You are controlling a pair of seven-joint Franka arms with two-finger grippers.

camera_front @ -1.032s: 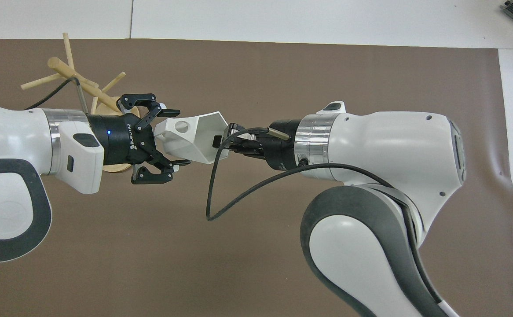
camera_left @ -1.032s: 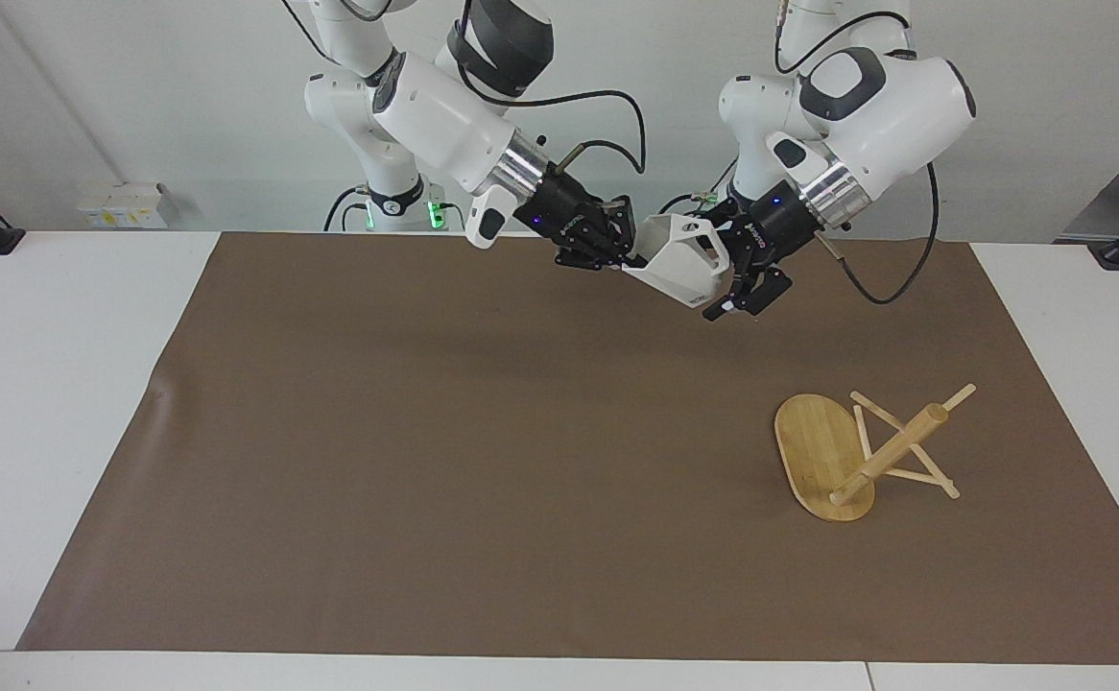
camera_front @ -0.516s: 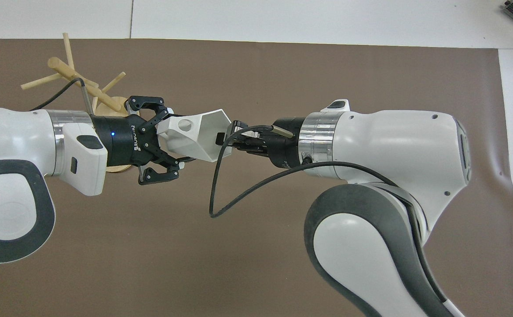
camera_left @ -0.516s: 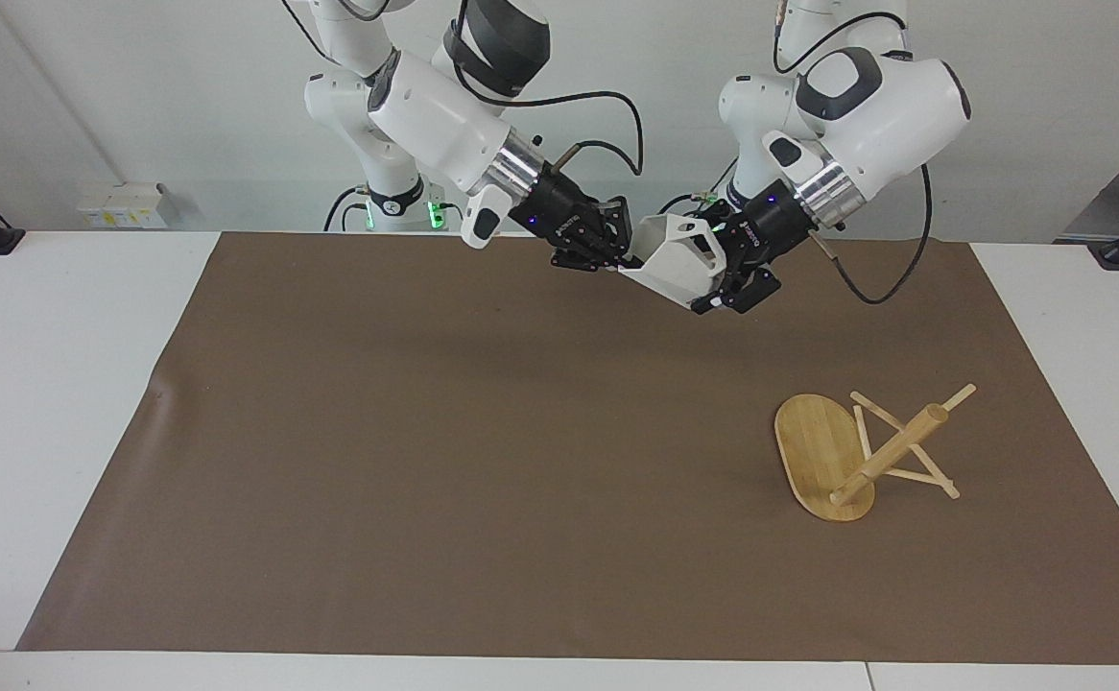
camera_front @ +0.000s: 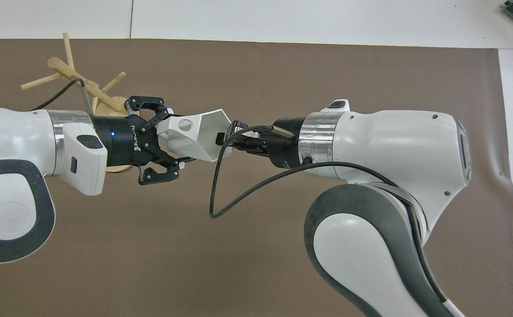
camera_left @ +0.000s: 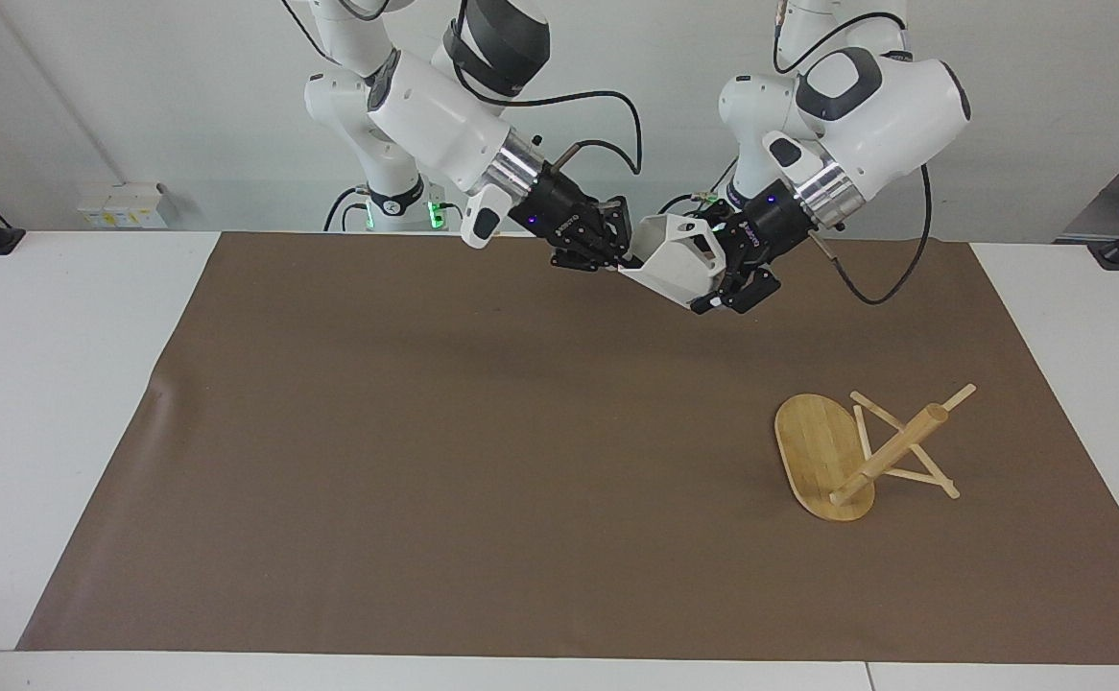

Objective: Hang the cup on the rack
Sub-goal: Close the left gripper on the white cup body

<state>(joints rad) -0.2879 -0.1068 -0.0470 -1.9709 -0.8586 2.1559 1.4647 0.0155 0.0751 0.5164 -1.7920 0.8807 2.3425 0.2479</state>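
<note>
The white faceted cup (camera_left: 677,261) hangs in the air between my two grippers, on its side, over the part of the mat nearest the robots. My right gripper (camera_left: 623,253) is shut on the cup's rim; in the overhead view (camera_front: 225,137) one finger is inside the mouth. My left gripper (camera_left: 725,280) is partly closed, its fingers (camera_front: 174,112) on either side of the cup's (camera_front: 197,136) handle end. The bamboo rack (camera_left: 891,449) stands upright toward the left arm's end, with its oval base flat on the mat. My left arm partly covers it in the overhead view (camera_front: 74,75).
A brown mat (camera_left: 425,461) covers most of the white table (camera_left: 51,403). A black cable (camera_front: 214,185) loops down from my right wrist over the mat.
Both grippers and the cup barely moved. My left gripper closed partway on the cup's handle end. Nothing moved in the last half second.
</note>
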